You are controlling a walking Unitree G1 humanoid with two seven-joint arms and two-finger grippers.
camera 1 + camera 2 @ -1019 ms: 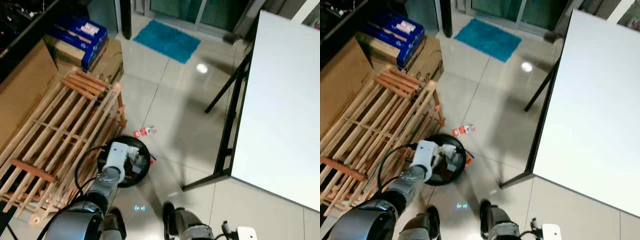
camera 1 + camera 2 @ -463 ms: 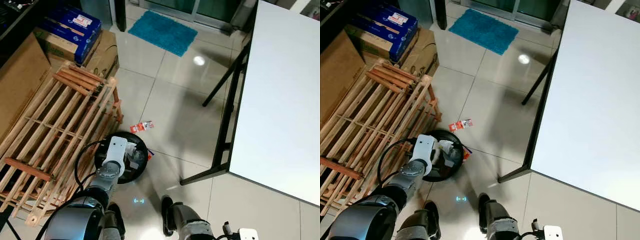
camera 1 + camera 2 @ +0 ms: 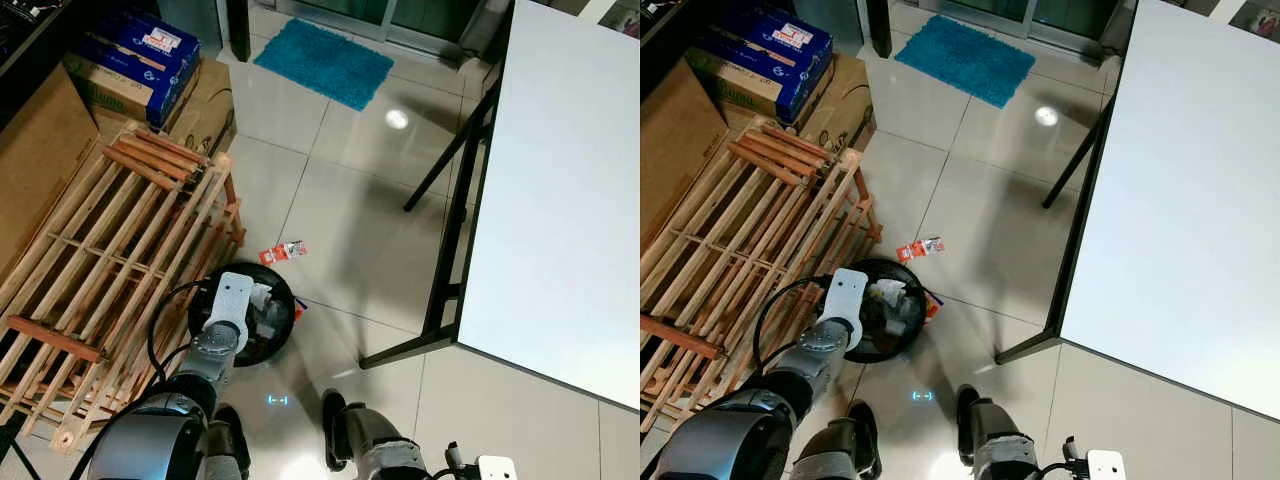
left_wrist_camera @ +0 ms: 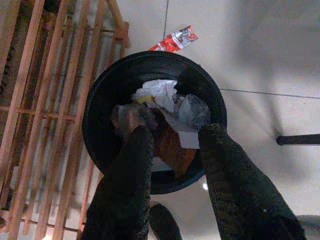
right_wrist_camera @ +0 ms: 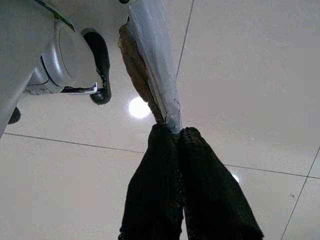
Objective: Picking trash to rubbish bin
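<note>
Left hand (image 4: 172,137) hovers over the black rubbish bin (image 4: 102,105), fingers spread wide, nothing in them; bin holds crumpled paper and plastic trash (image 4: 172,102). Red wrapper (image 3: 283,252) lies on the floor tiles just beside the bin rim, next to the wooden rack (image 3: 110,250). Right hand (image 5: 176,134) hangs low, fingers pinched on a flat silver strip (image 5: 155,60).
</note>
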